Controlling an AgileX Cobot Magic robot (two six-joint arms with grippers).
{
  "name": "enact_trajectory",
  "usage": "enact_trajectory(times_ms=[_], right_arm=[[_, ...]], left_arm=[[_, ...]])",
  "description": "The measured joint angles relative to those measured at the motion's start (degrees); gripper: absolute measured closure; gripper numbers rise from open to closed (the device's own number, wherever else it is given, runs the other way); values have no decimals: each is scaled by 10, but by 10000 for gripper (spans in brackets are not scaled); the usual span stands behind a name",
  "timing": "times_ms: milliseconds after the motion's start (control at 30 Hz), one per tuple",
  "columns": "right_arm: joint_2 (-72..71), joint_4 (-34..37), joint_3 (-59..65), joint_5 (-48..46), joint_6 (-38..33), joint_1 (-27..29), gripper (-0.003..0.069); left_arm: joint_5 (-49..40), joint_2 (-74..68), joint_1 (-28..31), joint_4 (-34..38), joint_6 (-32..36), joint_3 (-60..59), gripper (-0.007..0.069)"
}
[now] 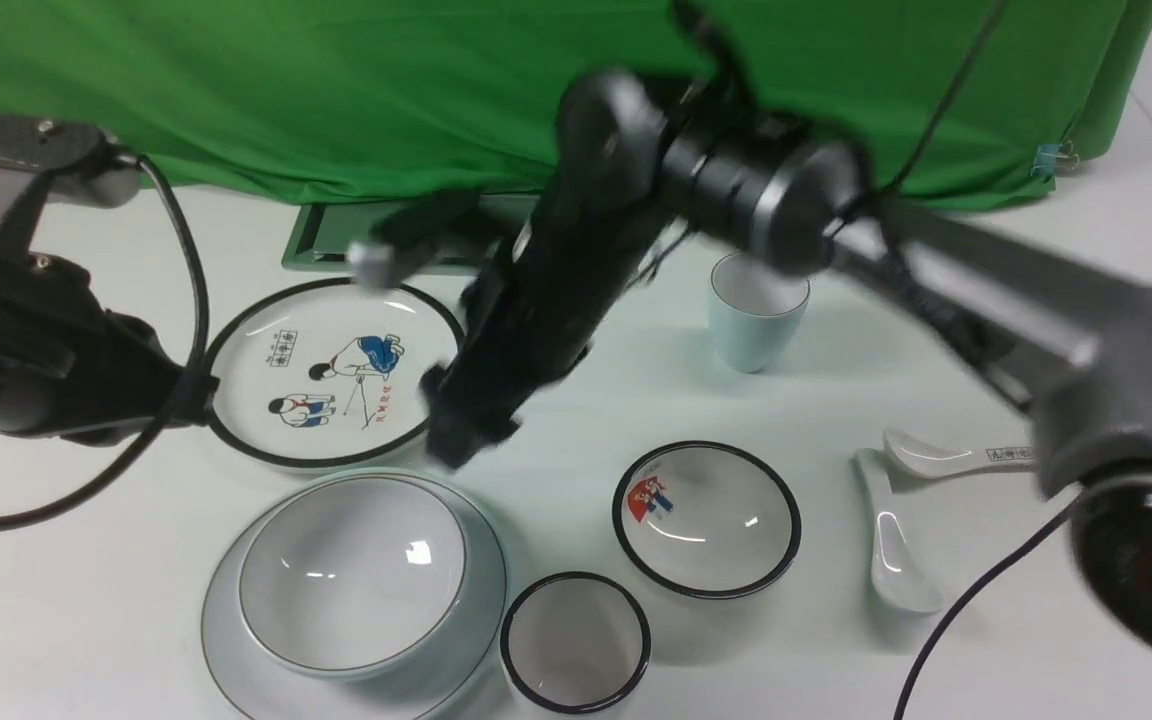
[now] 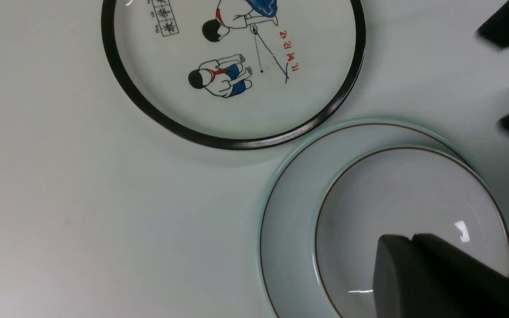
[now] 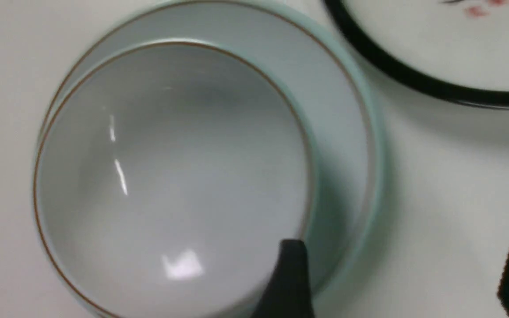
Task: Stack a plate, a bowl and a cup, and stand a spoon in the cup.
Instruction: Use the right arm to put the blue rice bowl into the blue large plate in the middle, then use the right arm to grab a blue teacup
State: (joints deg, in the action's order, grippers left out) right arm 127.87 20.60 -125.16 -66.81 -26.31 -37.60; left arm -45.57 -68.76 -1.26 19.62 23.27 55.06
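My right gripper (image 3: 404, 243) stands wide open, empty: one finger over the bowl (image 3: 170, 176) rim, the other past the plate (image 3: 343, 88), above bare desk (image 3: 435, 176)

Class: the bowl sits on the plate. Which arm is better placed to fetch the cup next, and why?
Right, probably. The cup stands right of centre, the right gripper is open and empty, and the left arm sits far left, beyond the bowl and plate.
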Motion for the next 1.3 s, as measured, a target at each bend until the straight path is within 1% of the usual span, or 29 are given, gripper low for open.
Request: enact_trajectory(times_ms=[33, 67, 100, 133, 233, 267, 300, 367, 467, 700, 800, 833, 867, 933, 967, 1000, 1033, 1067, 1100, 1133, 1233, 1300], right_arm=[[-4, -7, -3, 0, 3, 2, 32], [-28, -59, -16, -9, 24, 21, 41], [-40, -88, -20, -12, 34, 34, 53], [-56, -128, -25, -15, 53, 59, 77], [-65, -161, -28, -18, 74, 109, 99], [-58, -169, -28, -16, 85, 137, 102], [-57, -170, -28, -16, 86, 140, 102], [-32, -176, -28, 5, 96, 179, 104], [5, -173, -28, 32, 100, 204, 106], [63, -135, -25, 81, 100, 211, 106], [71, -132, -25, 92, 99, 209, 110], [77, -132, -25, 99, 97, 208, 123], [81, -131, -25, 102, 94, 207, 142], [89, -125, -25, 98, 80, 206, 243], [89, -125, -25, 97, 78, 206, 257], [91, -116, -25, 90, 64, 205, 393], [91, -110, -25, 82, 54, 204, 487], [91, -110, -26, 80, 53, 204, 503], [88, -102, -36, 60, 39, 202, 576], [86, -101, -39, 55, 35, 201, 578], [65, -67, -72, -1, -6, 184, 577], [40, -40, -85, -15, -18, 160, 577]], left_arm=[[0, 0, 0, 0, 0, 0, 653], [0, 0, 0, -1, 0, 0, 653], [0, 0, 0, -1, -1, 0, 653], [0, 0, 0, -1, -1, 0, 653], [1, 0, 0, -1, -2, 0, 653], [2, 0, 0, -1, -2, 0, 653], [2, 0, 0, -1, -2, 0, 653], [5, -1, 0, 2, -2, 0, 653], [6, -2, 0, 2, -2, 0, 653], [7, -7, 0, 2, -2, 0, 653], [12, -7, 0, 2, -2, 0, 653], [16, -7, 0, 2, -2, 0, 653], [17, -7, 0, 2, -2, 0, 653], [17, -7, 0, 2, -2, 0, 653], [17, -7, 0, 2, -2, 0, 653], [17, -7, 0, 1, -2, 0, 653], [18, -7, 0, 1, -2, 0, 653], [18, -7, 0, 1, -2, 0, 653], [19, -7, 0, -1, -2, 0, 653], [19, -7, 0, -1, -2, 0, 653], [18, -7, 0, -1, -2, 0, 653], [15, -5, 0, -1, -4, 0, 653]])
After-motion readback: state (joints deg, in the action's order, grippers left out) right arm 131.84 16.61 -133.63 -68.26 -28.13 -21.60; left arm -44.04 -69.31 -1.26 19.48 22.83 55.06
